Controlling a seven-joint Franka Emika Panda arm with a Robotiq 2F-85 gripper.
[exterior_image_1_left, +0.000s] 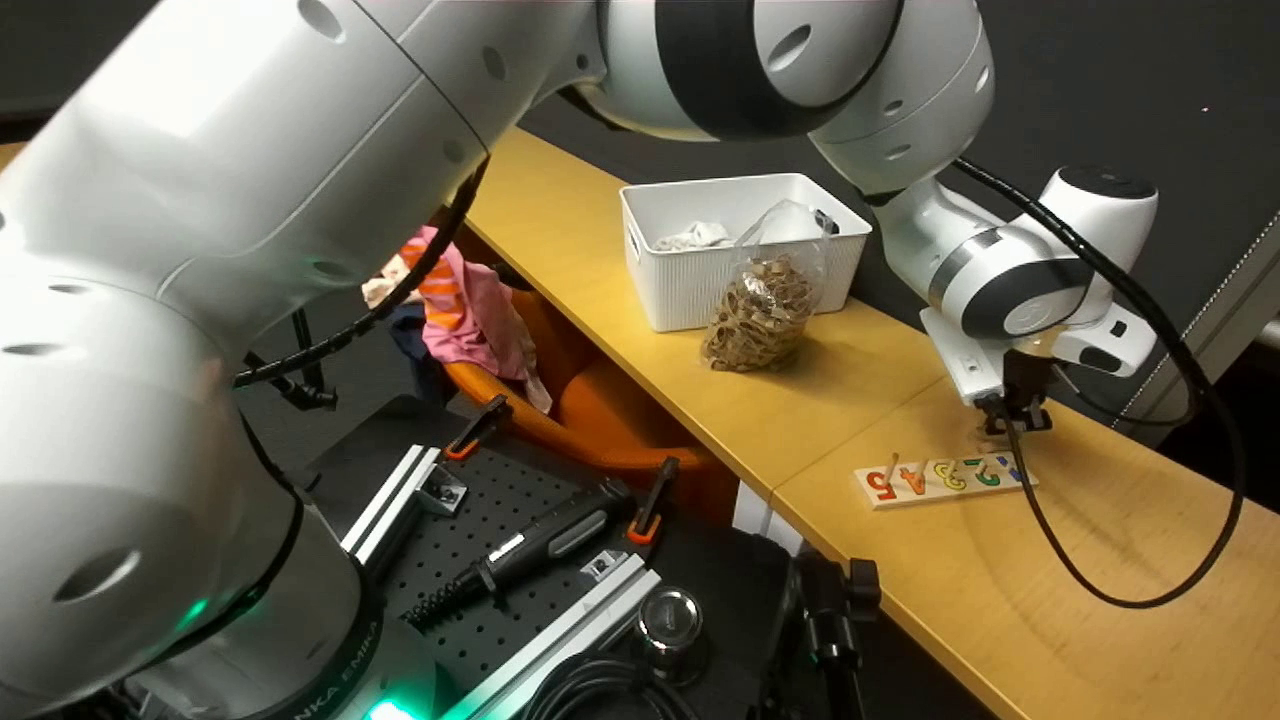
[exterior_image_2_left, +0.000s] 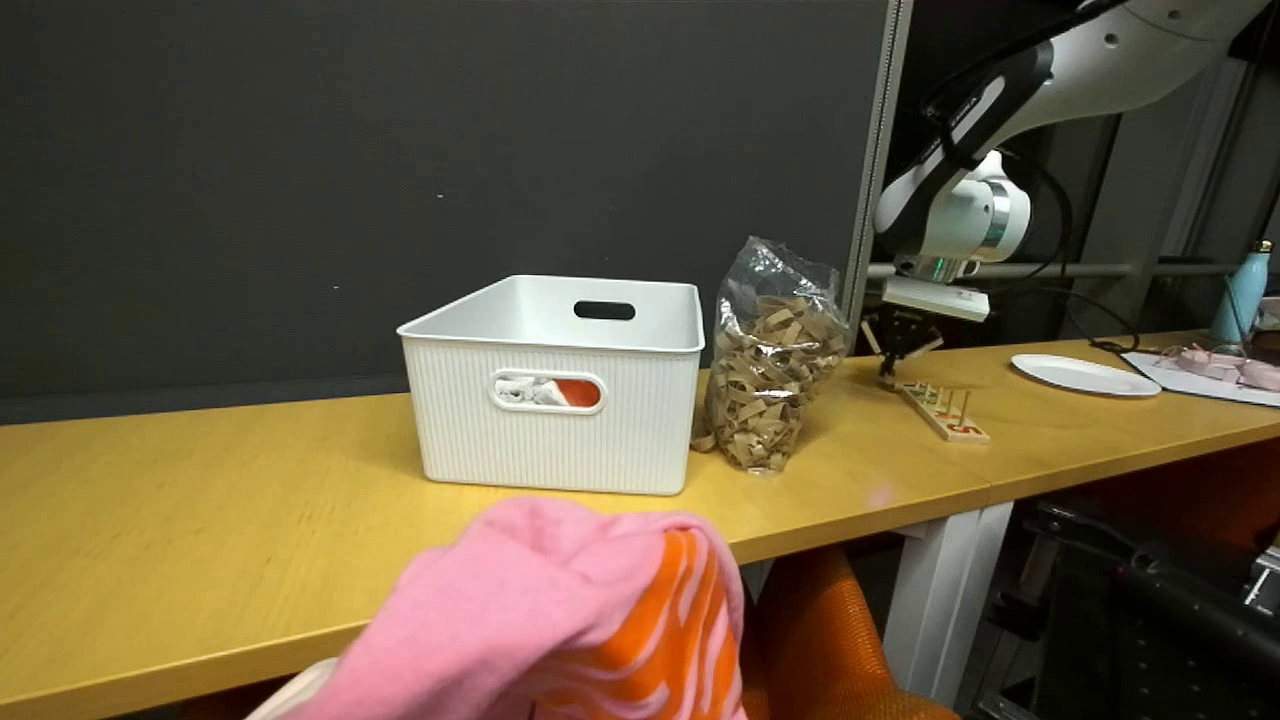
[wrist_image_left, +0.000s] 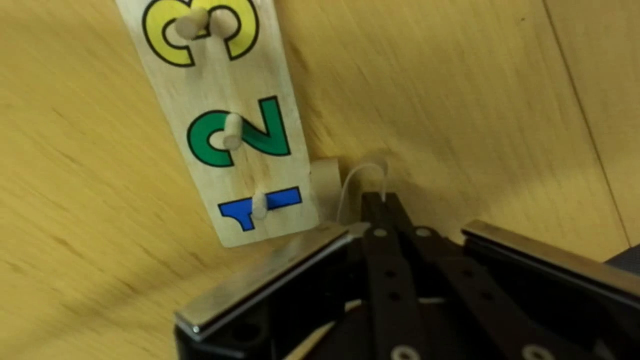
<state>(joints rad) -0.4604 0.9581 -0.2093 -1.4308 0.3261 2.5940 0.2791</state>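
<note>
My gripper (wrist_image_left: 383, 199) is low over the table, its fingertips together. A thin tan band (wrist_image_left: 364, 166), like a rubber band, is pinched between the tips and loops out to the left. A flat beige piece (wrist_image_left: 326, 182) lies between this loop and the number board; I cannot tell if it belongs to the band. The pale wooden board (wrist_image_left: 252, 172) has upright pegs and coloured numerals; its 1 end is nearest the gripper. In both exterior views, the gripper (exterior_image_1_left: 1018, 425) (exterior_image_2_left: 890, 378) is just beside the board (exterior_image_1_left: 935, 494) (exterior_image_2_left: 936, 414).
A clear bag of tan bands (exterior_image_1_left: 758, 315) (exterior_image_2_left: 775, 380) stands against a white basket (exterior_image_1_left: 690, 290) (exterior_image_2_left: 550, 450) holding white cloth. A white plate (exterior_image_2_left: 1085, 374) and a blue bottle (exterior_image_2_left: 1243, 295) are farther along the table. Pink fabric (exterior_image_1_left: 480, 300) (exterior_image_2_left: 500, 610) covers an orange chair (exterior_image_1_left: 600, 400).
</note>
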